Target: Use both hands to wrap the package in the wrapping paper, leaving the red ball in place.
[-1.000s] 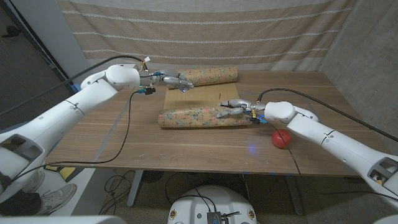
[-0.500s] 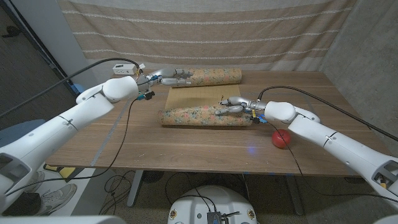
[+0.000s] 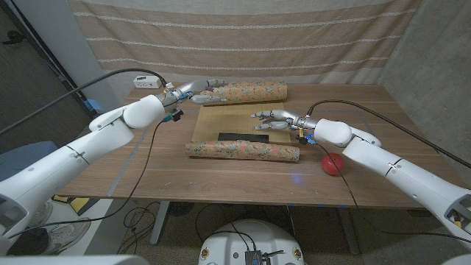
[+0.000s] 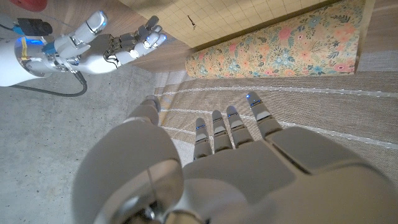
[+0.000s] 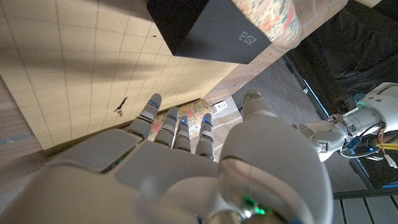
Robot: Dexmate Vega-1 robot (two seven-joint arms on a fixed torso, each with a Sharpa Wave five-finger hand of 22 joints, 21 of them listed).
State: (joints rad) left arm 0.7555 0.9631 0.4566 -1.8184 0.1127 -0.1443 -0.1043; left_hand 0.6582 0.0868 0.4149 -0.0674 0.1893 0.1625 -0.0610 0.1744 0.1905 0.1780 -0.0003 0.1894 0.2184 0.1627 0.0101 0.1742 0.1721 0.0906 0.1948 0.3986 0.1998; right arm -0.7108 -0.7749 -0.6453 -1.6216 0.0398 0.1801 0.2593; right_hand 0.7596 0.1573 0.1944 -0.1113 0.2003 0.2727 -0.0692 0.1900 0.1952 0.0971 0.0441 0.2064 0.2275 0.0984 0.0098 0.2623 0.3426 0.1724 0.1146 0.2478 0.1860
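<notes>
Paper (image 3: pixel 221 126) is now lying unrolled between its two curled ends; my right robot hand (image 3: pixel 274 119) is lifting off, fingers spread, exposing the black package (image 3: pixel 243 138). My left robot hand (image 3: pixel 197 91) is raised over the far roll (image 3: pixel 246 91), fingers extended. Ball (image 3: pixel 333 163) is sitting undisturbed on the worktop (image 3: pixel 147 169); wrapping is restarting.

bench: brown wooden bench (image 3: pixel 147 165) with a plank-grain top
paper: floral wrapping paper sheet (image 3: pixel 228 121), tan gridded inside face up, lying on the bench with both ends curled into rolls, far (image 3: pixel 250 91) and near (image 3: pixel 243 151)
ball: small red ball (image 3: pixel 333 164) on the bare wood, beside the near roll's right end
</notes>
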